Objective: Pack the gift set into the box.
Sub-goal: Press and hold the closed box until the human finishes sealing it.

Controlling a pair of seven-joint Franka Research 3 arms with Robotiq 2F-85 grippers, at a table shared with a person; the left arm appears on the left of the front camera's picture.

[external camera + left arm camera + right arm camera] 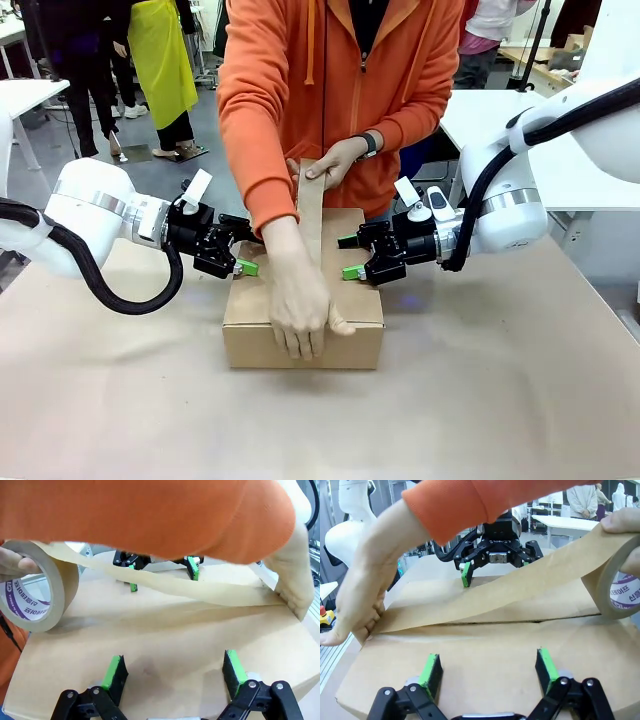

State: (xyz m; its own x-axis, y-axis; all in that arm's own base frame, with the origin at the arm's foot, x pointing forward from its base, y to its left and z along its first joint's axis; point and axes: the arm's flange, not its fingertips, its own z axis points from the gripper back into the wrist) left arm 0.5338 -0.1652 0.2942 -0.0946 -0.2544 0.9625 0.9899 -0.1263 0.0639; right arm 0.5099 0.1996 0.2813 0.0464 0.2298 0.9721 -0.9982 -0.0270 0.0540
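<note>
The box (300,345) sits at the table's middle with its top flaps folded shut (165,640) (485,645). The gift set is hidden. My left gripper (240,246) (175,675) is open, its fingers spread over the box's left top edge. Opposite it, my right gripper (350,257) (490,667) is open over the right top edge. Each wrist view shows the other gripper across the box: right gripper (162,570), left gripper (495,569). A person in an orange sleeve pulls brown tape (311,215) (190,590) from a roll (35,587) (620,587) along the centre seam.
One of the person's hands (300,300) (365,605) presses the tape end over the box's near edge; the other hand (335,165) holds the roll at the far edge. The brown-covered table (500,400) has free room in front and to both sides.
</note>
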